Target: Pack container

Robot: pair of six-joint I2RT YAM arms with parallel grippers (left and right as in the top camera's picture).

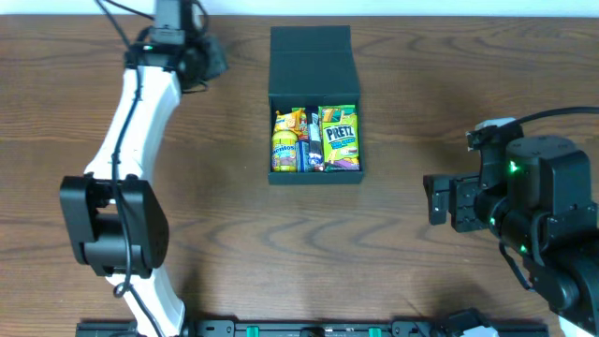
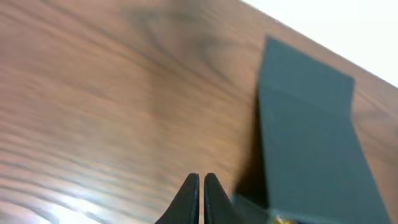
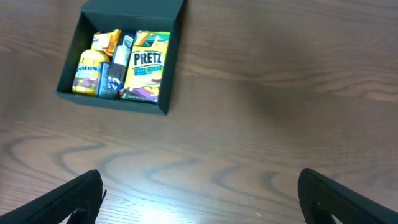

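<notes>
The container [image 1: 314, 70] is a dark teal-black square box at the table's middle back, its flap lid folded open behind it. Inside lie a green Pretz box [image 1: 339, 136], a yellow Mentos tube [image 1: 284, 147] and other snack packets. It also shows in the right wrist view [image 3: 171, 68] and its lid in the left wrist view [image 2: 311, 143]. My left gripper [image 2: 201, 186] is shut and empty, left of the lid at the back left [image 1: 208, 58]. My right gripper [image 3: 199, 193] is wide open and empty over bare wood at the right [image 1: 438, 199].
The wooden table [image 1: 421, 75] runs to the back edge just behind the lid. A black rail [image 1: 309, 328] lies along the front edge. The left arm [image 1: 131, 131] stretches along the left side.
</notes>
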